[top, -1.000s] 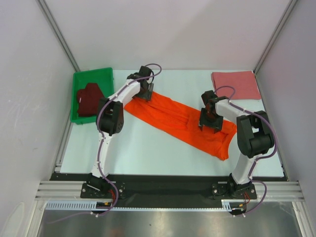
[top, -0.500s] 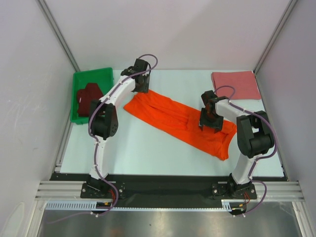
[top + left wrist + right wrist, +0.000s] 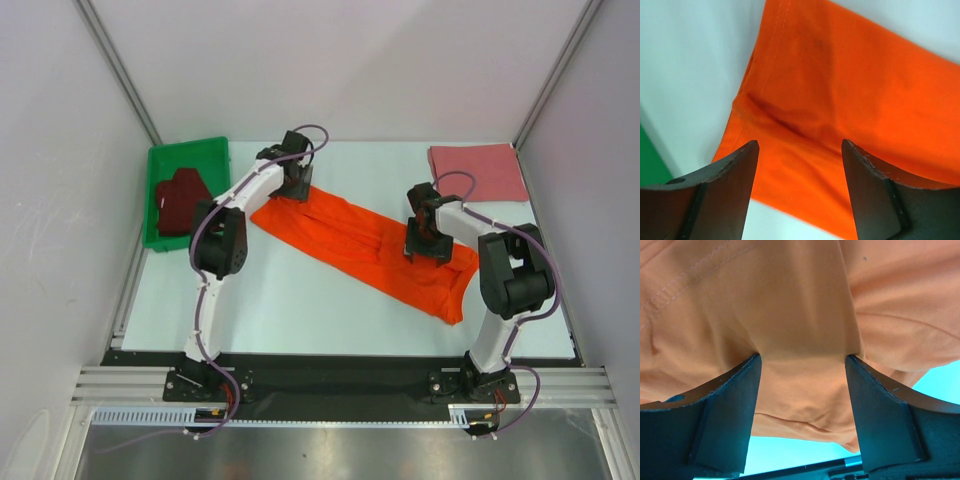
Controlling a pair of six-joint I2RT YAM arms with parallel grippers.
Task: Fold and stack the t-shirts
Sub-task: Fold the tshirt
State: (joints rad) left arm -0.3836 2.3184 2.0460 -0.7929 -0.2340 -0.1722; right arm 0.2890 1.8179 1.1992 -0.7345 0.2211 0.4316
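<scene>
The bright orange t-shirt (image 3: 365, 245) lies in a long diagonal strip across the table, from the far left to the near right. My left gripper (image 3: 297, 186) hangs open just over its far-left end; the left wrist view shows the orange cloth (image 3: 840, 90) spread below the left gripper (image 3: 799, 150), with nothing between the fingers (image 3: 730, 190). My right gripper (image 3: 428, 240) stands open on the shirt's right part. Its fingers (image 3: 720, 410) press down into the cloth (image 3: 800, 300), which bulges between them. The folded pink t-shirt (image 3: 478, 170) lies at the back right. The maroon t-shirt (image 3: 180, 202) sits crumpled in the bin.
The green plastic bin (image 3: 190, 155) stands at the back left corner, its edge (image 3: 650, 165) showing in the left wrist view. White walls close in the table on three sides. The black front rail (image 3: 340, 365) runs along the near edge.
My left gripper swung back off the shirt's far-left end, then returned over it. The right gripper stayed on the cloth.
</scene>
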